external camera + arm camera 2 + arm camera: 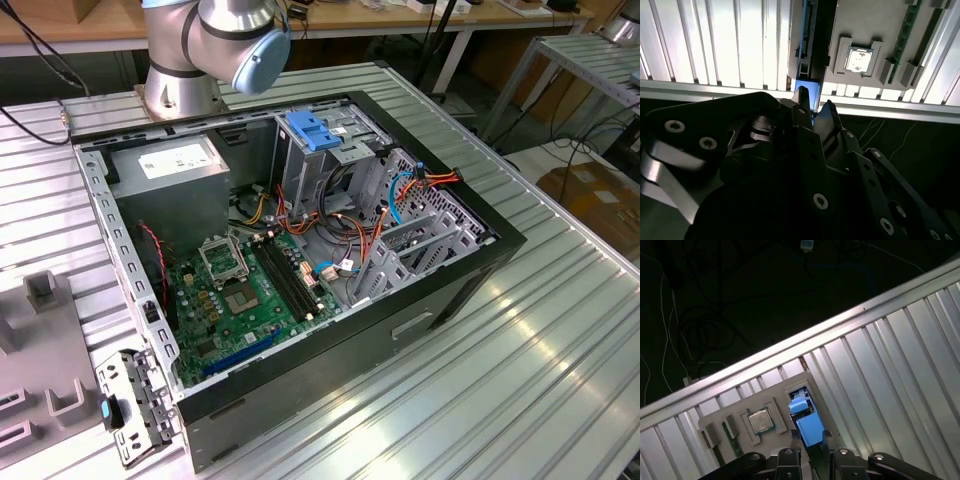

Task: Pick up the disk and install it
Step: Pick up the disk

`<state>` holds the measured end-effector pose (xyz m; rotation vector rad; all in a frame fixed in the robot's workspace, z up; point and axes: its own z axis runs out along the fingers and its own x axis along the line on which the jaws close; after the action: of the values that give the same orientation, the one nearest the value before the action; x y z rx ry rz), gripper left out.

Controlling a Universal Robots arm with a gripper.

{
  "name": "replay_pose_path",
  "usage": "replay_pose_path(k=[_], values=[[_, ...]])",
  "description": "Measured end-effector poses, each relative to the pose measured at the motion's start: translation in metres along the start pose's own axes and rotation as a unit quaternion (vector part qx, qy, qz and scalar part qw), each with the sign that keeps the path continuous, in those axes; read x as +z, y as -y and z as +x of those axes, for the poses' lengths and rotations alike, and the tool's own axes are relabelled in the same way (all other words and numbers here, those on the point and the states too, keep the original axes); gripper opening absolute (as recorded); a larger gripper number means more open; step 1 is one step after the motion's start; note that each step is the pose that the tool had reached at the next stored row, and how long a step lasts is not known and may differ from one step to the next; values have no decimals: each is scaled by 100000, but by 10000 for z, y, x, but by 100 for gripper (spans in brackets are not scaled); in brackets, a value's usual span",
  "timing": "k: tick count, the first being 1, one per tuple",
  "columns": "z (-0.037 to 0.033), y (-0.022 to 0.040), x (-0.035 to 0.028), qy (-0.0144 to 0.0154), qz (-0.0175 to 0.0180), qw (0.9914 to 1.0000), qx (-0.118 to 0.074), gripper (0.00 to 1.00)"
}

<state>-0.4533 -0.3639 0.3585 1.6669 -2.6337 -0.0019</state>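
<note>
Step in hand: the pick, at the grasp; install not started. Exterior view, left to right: a grey moulded parts tray at the frame's left edge, on the ribbed aluminium bench. Mid-frame is the open black PC case. Inside it, a grey sheet-metal power supply sits upper left, with the green motherboard below. Right of centre is the perforated steel drive cage with its blue plastic latch. The disk is not in the case. In both wrist views it stands on edge in a slot of the grey parts tray, near a bare CPU in its pocket and a green RAM stick, close to the bench edge. The gripper sits right over the disk's top end. The black fingers are set to a narrow gap with the blue plastic rail end between them, and they look clamped on it. The disk body looks still down in the slot, so I'd call it gripped, not lifted. Getting it out calls for a straight pull along the slot, since the walls sit close either side. The rail looks like smooth plastic, so slip is the worry.
</note>
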Motion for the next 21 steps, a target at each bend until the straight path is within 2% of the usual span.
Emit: replay_pose_path(k=[6, 9, 12, 13, 14, 15, 17, 19, 21], values=[[1, -2, 2, 6, 27, 99998, -668, 31], [1, -2, 4, -46, 82, 99924, -3906, 31], [1, -2, 10, -67, 208, 99740, -7206, 31], [0, -2, 13, 101, 688, 99650, -8329, 31], [0, -2, 16, 391, 1484, 99598, -8825, 31], [4, -10, 37, 694, 1962, 99501, -9755, 31], [4, -11, 53, 959, 1871, 99295, -11665, 31], [13, -30, 68, 1111, 1838, 99170, -12678, 31], [33, -72, 81, 1119, 1840, 99110, -13138, 31]])
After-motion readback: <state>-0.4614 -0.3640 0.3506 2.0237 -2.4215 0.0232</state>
